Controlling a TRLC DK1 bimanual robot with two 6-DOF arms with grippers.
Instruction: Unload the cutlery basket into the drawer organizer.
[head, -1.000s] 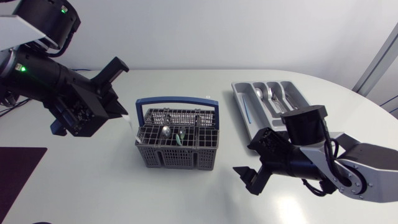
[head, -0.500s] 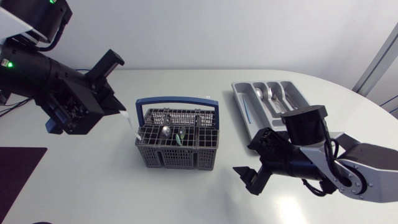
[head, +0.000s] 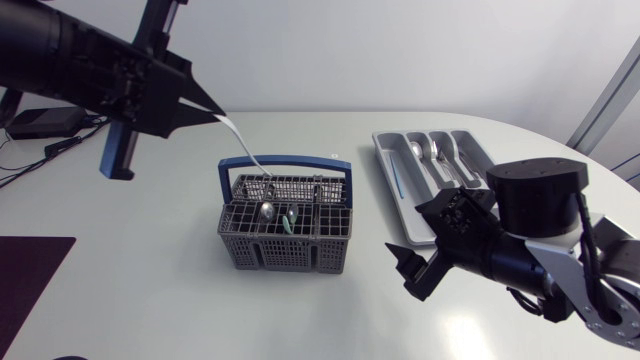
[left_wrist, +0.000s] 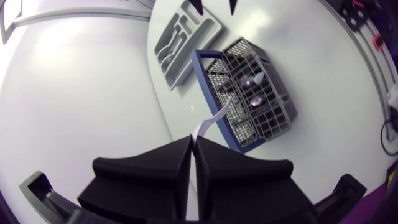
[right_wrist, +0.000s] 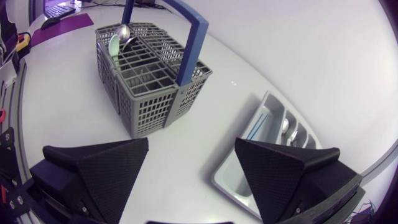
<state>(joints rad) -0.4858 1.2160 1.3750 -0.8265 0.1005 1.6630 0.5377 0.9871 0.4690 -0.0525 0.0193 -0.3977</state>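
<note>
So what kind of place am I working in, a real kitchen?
Probably a lab bench, not a kitchen: a plain white table, with the cutlery basket and drawer organizer set loose on it, no drawer or dishwasher around them, and the left claw holding a white utensil.

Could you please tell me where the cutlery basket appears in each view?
Head view: basket at the middle of the table.
Left wrist view: ahead of the left gripper, past its white utensil.
Right wrist view: ahead of the right gripper.
Shared landmark: its blue handle.

White table (head: 150, 285) — grey cutlery basket (head: 285, 256) at its middle, drawer organizer (head: 383, 155) close beside it.
</note>
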